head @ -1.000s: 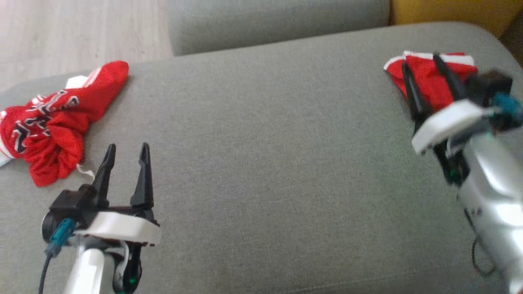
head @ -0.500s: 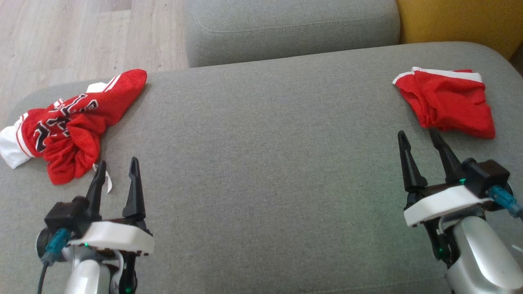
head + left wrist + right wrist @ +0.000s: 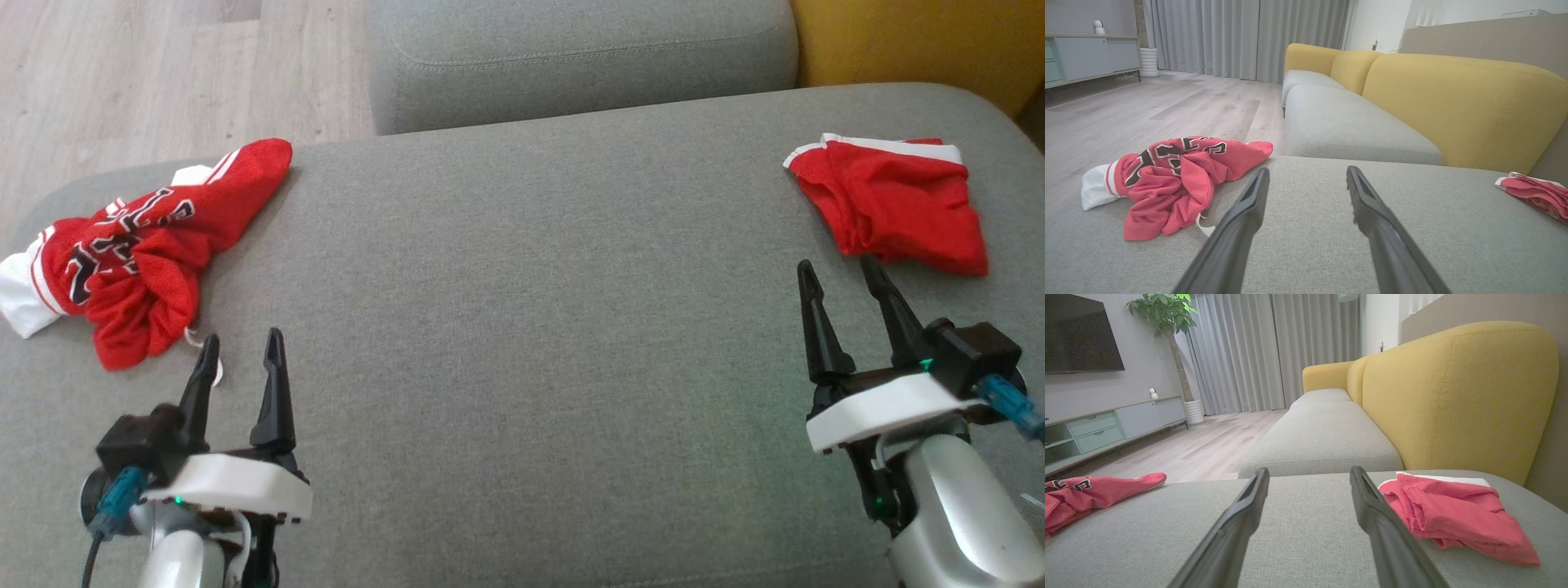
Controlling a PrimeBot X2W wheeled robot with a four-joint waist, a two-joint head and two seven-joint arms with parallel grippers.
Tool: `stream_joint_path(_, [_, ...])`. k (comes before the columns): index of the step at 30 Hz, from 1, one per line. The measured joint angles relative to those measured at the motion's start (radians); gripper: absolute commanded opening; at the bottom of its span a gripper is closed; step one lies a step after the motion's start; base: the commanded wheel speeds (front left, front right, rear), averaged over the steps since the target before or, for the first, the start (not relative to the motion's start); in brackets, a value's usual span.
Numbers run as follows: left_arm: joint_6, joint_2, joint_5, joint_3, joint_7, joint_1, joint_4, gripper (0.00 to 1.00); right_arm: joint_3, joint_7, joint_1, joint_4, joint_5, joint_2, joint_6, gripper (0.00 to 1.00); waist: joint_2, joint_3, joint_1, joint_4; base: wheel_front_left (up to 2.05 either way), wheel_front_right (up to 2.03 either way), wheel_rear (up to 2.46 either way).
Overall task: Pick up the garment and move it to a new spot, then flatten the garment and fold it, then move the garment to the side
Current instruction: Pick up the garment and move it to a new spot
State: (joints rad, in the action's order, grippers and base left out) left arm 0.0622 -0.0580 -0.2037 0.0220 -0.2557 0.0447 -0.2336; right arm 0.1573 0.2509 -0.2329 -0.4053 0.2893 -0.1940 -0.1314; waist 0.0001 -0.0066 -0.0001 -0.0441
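Head view, grey seat cushion (image 3: 522, 343) of a sofa taken as the dial. Crumpled red jersey (image 3: 139, 253): at 9 to 10 o'clock, bunched in a loose heap at the cushion's edge, black and white lettering partly showing, a white-trimmed part hanging toward the wooden floor (image 3: 122, 73). A small white tag (image 3: 1206, 228) of this jersey lies on the cushion at the heap's 5 o'clock side, just beside the left gripper's fingers; contact cannot be confirmed. Folded red garment (image 3: 898, 208): at 2 o'clock, lying flat in a compact fold with a white band along its far edge, close to the yellow backrest (image 3: 914, 37). Left gripper (image 3: 242, 336): at 7 o'clock, fingers spread apart, nothing between them, tips directed toward 12 o'clock and short of the jersey. Right gripper (image 3: 835, 263): at 4 o'clock, fingers likewise spread and empty, tips just below the near edge of the folded garment, not touching it. The middle of the cushion between the two garments is bare fabric. A second grey seat cushion (image 3: 571, 57) adjoins at 12 o'clock. The right wrist view records grey curtains (image 3: 1241, 351), a potted plant (image 3: 1163, 312), a dark television (image 3: 1081, 332) and a low cabinet (image 3: 1106, 424) beyond the floor.
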Motion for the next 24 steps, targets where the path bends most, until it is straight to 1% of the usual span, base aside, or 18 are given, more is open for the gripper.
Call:
stream_joint_path(5, [0.008, 0.002, 0.010, -0.004, 0.000, 0.000, -0.007, 1.00, 0.003, 0.000, 0.000, 0.000, 0.000, 0.001, 0.000, 1.00, 0.0000, 0.001, 0.0000, 0.013, 0.00, 0.00, 0.00])
stream_joint_path(10, [0.008, 0.005, 0.024, -0.003, 0.000, 0.002, -0.029, 1.00, 0.017, 0.000, 0.000, 0.011, 0.000, -0.001, 0.000, 1.00, 0.0000, 0.000, 0.0000, 0.063, 0.00, 0.00, 0.00])
stream_joint_path(15, [0.005, 0.004, 0.027, -0.008, 0.000, 0.003, -0.032, 1.00, 0.047, 0.000, 0.001, 0.016, 0.004, 0.003, 0.000, 1.00, 0.0000, -0.006, 0.0000, 0.146, 0.00, 0.00, 0.00])
stream_joint_path(24, [-0.027, -0.004, 0.026, -0.045, 0.000, 0.002, -0.034, 1.00, 0.089, -0.001, 0.003, 0.007, 0.028, 0.024, 0.000, 1.00, -0.0001, -0.008, 0.0000, 0.328, 0.00, 0.00, 0.00])
